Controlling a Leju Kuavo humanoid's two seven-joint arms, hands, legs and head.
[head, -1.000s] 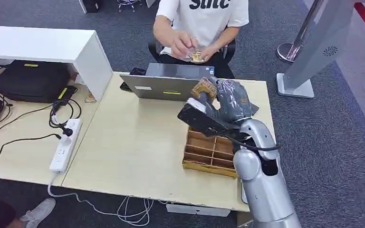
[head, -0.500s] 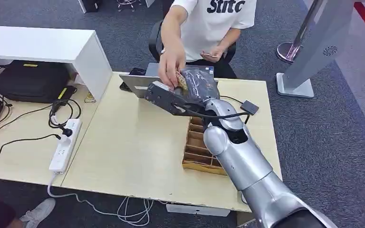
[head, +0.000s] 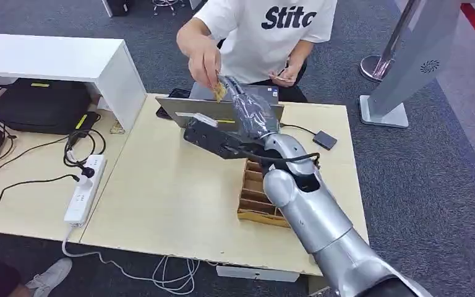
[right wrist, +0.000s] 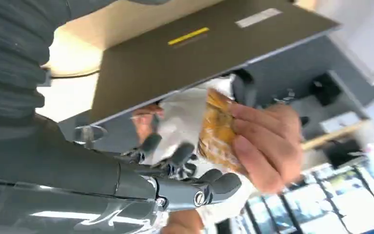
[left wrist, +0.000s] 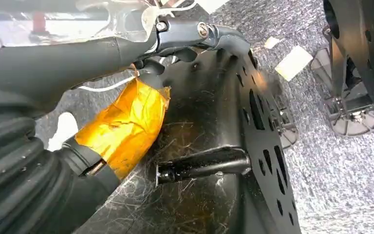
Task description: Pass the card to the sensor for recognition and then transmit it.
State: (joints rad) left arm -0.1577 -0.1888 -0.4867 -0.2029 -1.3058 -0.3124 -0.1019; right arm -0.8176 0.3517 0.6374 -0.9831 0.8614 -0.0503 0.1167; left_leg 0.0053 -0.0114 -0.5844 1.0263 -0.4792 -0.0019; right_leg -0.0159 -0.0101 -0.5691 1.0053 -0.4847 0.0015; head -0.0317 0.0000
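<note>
The right hand [head: 250, 111] is stretched out over the far edge of the tabletop [head: 161, 185], above the laptop [head: 219, 111], and the card [head: 219, 91] sits right at its fingertips. A person's hand [head: 204, 59] has the card pinched by its upper end. In the right wrist view the card [right wrist: 216, 129] lies between the person's fingers [right wrist: 260, 141] and the robot's dark fingers [right wrist: 175, 158], which look spread and only lightly curled. Whether they are gripping the card or have let go, I cannot tell; the picture is soft with blur there.

The card reads as light, thin and fairly stiff, with a glossy tan face, so I'd judge it slippery. A flat pinch across both faces near one short end is the hold to take, leaving the other end free for the receiver. That is just how it stands now: the person on one end, the robot's fingertips at the other. Squeeze too little and it slides out; twist it and it could flex or flick away.

The small dark sensor [head: 325, 140] lies near the far right corner of the tabletop, its cable running back toward the laptop. The wooden divided tray [head: 263, 201] sits by the right edge, partly under the arm.

The left hand [left wrist: 126, 124] hangs low, a yellow-taped finger showing, holding nothing, though I cannot tell whether its fingers are spread or curled.
</note>
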